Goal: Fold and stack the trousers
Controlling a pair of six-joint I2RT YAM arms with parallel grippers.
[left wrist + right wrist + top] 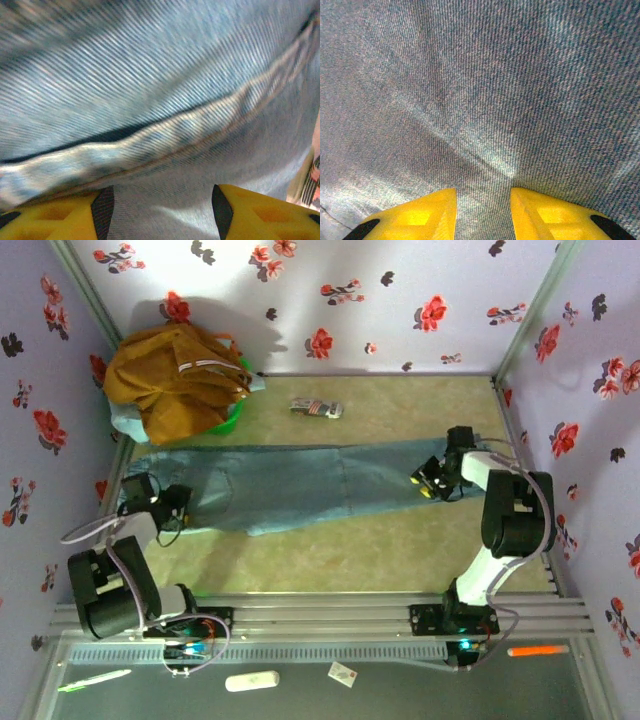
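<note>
1 trousers (280,488), 1 mustard garment (175,380)

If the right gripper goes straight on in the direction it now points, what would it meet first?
The trousers: their denim lies directly ahead of the right gripper, apparently very close, though depth is unclear.

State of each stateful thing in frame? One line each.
trousers: stretched flat across the table, waist left, legs right, not yet folded across.
left end effector: open, down on the denim at the waist end.
right end effector: at the leg end, fingers slightly apart on denim; grip unclear.
mustard garment: crumpled heap, back left corner.
</note>
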